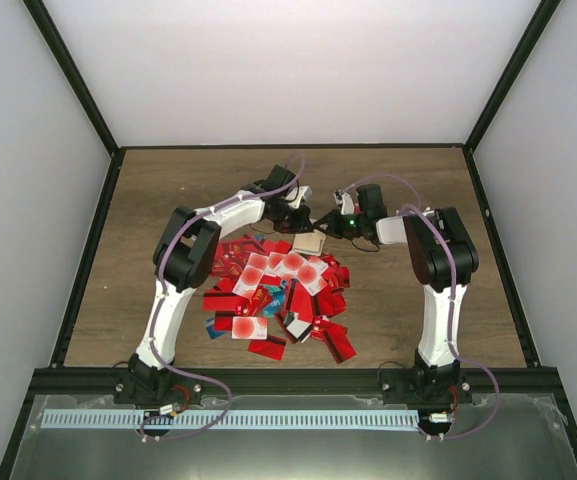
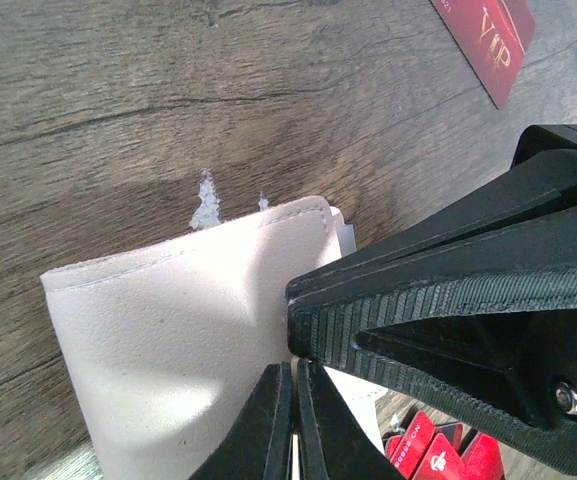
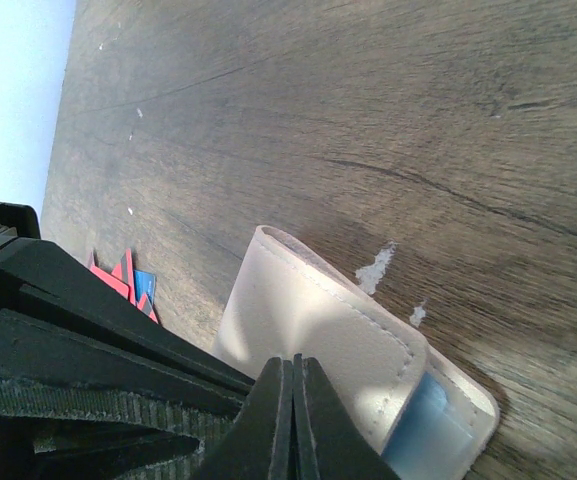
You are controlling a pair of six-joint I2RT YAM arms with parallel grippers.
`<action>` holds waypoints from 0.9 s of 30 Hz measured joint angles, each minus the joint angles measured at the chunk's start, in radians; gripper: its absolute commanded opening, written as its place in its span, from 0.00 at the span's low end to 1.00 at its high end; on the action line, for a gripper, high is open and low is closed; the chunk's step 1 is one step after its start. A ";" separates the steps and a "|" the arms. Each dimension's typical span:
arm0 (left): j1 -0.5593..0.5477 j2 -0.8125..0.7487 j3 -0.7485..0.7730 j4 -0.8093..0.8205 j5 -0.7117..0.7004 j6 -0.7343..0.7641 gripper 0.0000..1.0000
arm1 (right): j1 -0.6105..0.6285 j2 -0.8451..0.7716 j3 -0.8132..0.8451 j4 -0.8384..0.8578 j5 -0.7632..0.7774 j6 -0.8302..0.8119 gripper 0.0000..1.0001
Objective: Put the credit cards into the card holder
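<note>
Gold "VIP" lettering is the only writing I can read, on a red card (image 2: 490, 38) lying on the wooden counter (image 2: 118, 120) out past the left hand (image 2: 293, 400), whose fingers are closed together right at the tan card holder (image 2: 158, 340). The right hand (image 3: 293, 385) is closed too, its tips at the holder from the opposite side, and only its camera shows a pale blue card (image 3: 430, 425) sitting in the holder's open mouth. From above, the heap of credit cards (image 1: 278, 290) lies just in front of both hands, and each hand blocks part of the other's wrist view.
</note>
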 measured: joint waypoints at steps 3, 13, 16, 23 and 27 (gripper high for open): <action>-0.002 -0.003 -0.008 0.009 -0.006 0.001 0.04 | 0.000 0.000 0.000 0.000 0.000 0.000 0.01; -0.038 -0.023 -0.011 -0.011 -0.136 0.005 0.04 | 0.000 0.000 0.001 -0.001 0.000 0.000 0.01; -0.049 -0.025 -0.009 -0.017 -0.168 0.010 0.04 | 0.000 0.000 0.001 -0.001 -0.001 0.000 0.01; -0.068 -0.026 0.000 -0.035 -0.235 0.013 0.04 | 0.000 0.000 0.001 -0.001 0.000 0.000 0.01; -0.075 -0.033 -0.014 -0.021 -0.261 0.013 0.04 | 0.000 0.000 0.001 -0.001 -0.001 0.000 0.01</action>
